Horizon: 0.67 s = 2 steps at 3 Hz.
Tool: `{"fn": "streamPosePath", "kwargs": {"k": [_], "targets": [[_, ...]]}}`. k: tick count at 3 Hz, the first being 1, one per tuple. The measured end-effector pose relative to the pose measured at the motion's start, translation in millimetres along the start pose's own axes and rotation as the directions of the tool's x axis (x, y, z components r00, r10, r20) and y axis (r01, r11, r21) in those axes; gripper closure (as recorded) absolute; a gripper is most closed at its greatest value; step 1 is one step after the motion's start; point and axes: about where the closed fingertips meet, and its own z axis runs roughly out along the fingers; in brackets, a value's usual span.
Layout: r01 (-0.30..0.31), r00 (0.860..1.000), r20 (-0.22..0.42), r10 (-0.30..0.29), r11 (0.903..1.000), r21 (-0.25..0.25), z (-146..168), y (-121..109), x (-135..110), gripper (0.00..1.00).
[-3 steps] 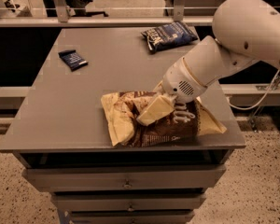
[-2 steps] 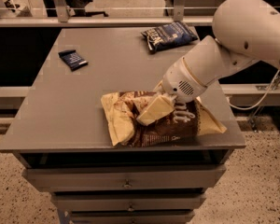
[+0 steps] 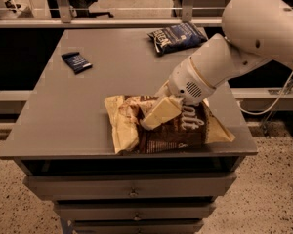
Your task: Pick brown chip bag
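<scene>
**Camera view: gripper down on the bag, lift not yet made**

Camera view. The brown chip bag (image 3: 178, 130) lies flat at the front edge of the table (image 3: 63, 130), toward its right corner, its lower side along the lip. The gripper (image 3: 157, 115) rests on the bag's upper face, left of the white lettering, with the arm (image 3: 219, 65) slanting down from the right. Whether it is clamped on the foil or only pressing on it, I cannot tell.

Nor can I tell whether the step is securing the grasp or opening the gripper to let go of the bag. The bag is crinkly and puffed, so it probably wants a firm pinch on a fold, then a straight, slow lift. Dragging it forward could tip it off the edge.

The blue chip bag (image 3: 177, 37) and the small navy packet (image 3: 76, 61) sit well apart at the back.

Against the earlier frames: arm and bag look about the same, and nothing has risen.
</scene>
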Motion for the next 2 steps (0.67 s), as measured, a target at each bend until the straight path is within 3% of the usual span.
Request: {"fn": "streamPosePath", "kwargs": {"k": [1,2], "targets": [[0.043,0.999,0.01,-0.044,0.9989,0.019,-17.3,6.2,-24.2,0.0],[0.045,0.999,0.01,-0.045,0.9988,0.02,-17.7,6.1,-24.7,0.0]]}}
